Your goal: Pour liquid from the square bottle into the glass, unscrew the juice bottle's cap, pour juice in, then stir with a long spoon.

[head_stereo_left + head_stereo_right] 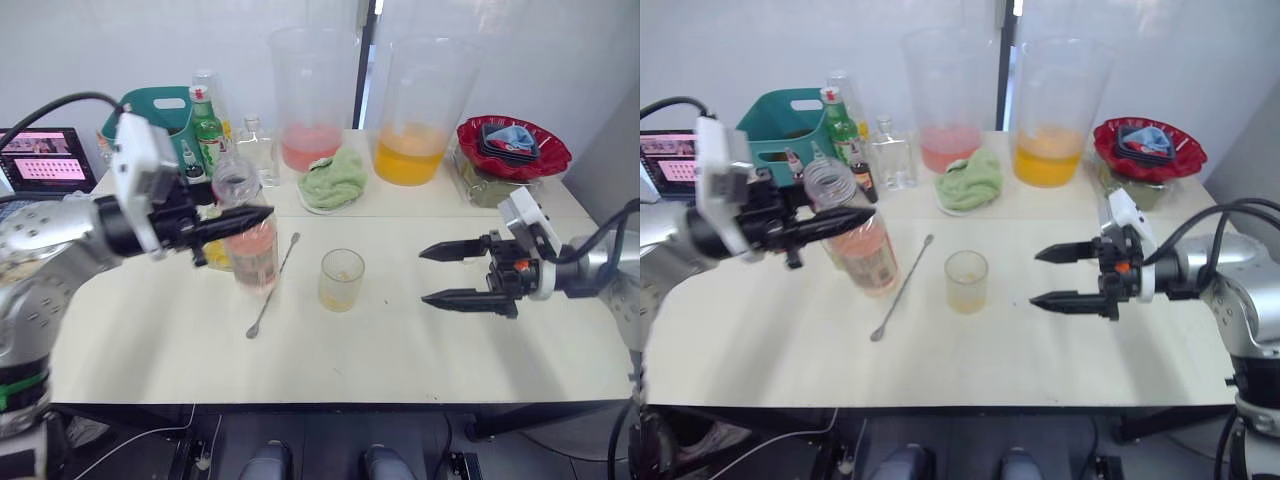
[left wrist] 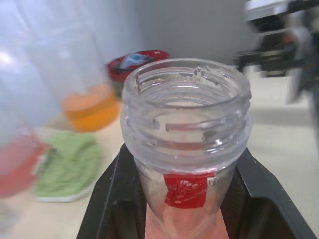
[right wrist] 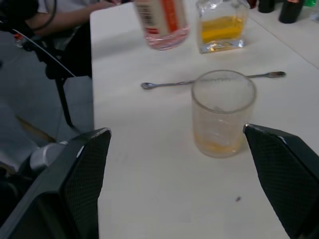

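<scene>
Worktop point(image 1: 420, 350): pale surface across the middle and lower frame
Left claw point(image 1: 232, 222): left of centre, fingers clamped on the neck of the juice bottle
Right claw point(image 1: 440, 274): right of centre, fingers spread wide apart, holding nothing, aimed at the glass
Juice bottle point(image 1: 250, 235): left of centre, cap off, mouth open, tilted, pale pink juice point(image 1: 868, 250) inside
Square bottle point(image 3: 219, 27): yellow liquid point(image 3: 218, 29) inside, standing just beside the juice bottle, partly hidden behind it in the head views
Glass point(image 1: 341, 280): centre frame, upright, a little yellow liquid at the bottom
Long spoon point(image 1: 272, 286): lying flat between juice bottle and glass, touching neither
</scene>
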`<state>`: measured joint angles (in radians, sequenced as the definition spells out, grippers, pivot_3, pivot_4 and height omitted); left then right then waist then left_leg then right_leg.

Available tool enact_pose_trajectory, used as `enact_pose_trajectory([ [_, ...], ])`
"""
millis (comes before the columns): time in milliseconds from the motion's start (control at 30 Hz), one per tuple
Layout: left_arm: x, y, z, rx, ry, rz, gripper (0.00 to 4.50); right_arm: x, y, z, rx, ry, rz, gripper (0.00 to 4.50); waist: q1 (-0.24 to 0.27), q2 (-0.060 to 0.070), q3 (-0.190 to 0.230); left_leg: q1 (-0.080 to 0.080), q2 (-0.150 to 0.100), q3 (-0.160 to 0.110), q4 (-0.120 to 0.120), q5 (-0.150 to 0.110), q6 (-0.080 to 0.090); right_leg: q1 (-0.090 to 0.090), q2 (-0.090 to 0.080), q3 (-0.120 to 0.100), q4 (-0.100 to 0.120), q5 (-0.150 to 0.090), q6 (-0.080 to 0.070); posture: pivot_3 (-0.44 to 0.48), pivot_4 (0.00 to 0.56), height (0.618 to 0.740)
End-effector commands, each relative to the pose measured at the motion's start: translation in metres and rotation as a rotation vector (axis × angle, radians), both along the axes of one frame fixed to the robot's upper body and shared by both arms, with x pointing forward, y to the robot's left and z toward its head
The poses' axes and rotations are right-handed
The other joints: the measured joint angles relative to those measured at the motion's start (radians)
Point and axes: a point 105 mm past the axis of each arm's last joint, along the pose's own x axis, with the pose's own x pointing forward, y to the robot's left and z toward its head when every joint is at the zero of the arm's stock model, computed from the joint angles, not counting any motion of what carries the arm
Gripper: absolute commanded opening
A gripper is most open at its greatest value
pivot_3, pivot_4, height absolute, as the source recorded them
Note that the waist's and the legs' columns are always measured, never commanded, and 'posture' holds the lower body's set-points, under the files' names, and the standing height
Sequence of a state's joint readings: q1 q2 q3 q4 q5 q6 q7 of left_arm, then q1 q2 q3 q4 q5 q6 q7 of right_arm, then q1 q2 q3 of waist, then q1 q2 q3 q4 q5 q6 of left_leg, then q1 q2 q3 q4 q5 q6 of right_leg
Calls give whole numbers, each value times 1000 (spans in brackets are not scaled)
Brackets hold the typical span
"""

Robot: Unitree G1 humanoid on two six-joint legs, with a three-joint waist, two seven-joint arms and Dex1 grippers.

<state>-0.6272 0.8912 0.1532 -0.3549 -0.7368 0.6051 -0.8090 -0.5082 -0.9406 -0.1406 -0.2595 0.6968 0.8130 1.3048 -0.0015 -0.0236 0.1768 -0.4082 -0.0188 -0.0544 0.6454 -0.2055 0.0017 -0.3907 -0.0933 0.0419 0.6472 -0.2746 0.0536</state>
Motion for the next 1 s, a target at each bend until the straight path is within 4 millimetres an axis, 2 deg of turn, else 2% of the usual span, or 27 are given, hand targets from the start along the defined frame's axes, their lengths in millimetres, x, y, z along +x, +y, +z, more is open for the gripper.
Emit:
enact_pose_trajectory([
  [33,18,-6,1,96,-118,70,1428,-9,4,11,36,-51,-18,4485,0,0,0,0,0,0,0,0,0,0,0,0,0,0,0,0,150,740],
  [133,33,-23,-6,130,-144,46,1428,-11,3,7,54,-61,-73,4485,6,0,0,-2,0,-1,0,0,0,-2,0,0,1,0,0,0,150,740],
  [367,65,-47,3,141,-309,101,1428,-15,1,2,66,-87,-162,4485,13,-1,0,-16,-1,-1,9,0,0,-16,0,0,10,1,0,0,150,740],
  [467,71,-56,4,157,-387,102,1428,-13,-2,4,59,-108,-198,4485,11,-1,0,-16,-1,0,12,0,1,-16,0,0,10,1,0,0,150,740],
  [600,76,-64,-7,287,-569,112,1428,-13,-2,6,69,-123,-231,4485,11,-1,0,-16,-1,0,13,0,1,-15,0,0,11,1,0,0,150,740],
  [767,81,-69,-20,344,-638,108,1428,-15,1,3,75,-127,-243,4485,12,-1,0,-16,-1,0,14,0,1,-15,0,0,11,1,1,0,150,740],
  [867,84,-75,-37,444,-727,122,1428,-17,3,0,101,-111,-259,4485,15,-1,0,-16,-1,-1,14,0,1,-15,0,0,12,1,1,0,150,740],
  [1000,84,-77,-44,466,-784,127,1428,-21,10,-4,112,-105,-259,4485,14,-1,0,-16,-2,-1,15,0,1,-14,-1,0,12,1,2,0,150,740],
])
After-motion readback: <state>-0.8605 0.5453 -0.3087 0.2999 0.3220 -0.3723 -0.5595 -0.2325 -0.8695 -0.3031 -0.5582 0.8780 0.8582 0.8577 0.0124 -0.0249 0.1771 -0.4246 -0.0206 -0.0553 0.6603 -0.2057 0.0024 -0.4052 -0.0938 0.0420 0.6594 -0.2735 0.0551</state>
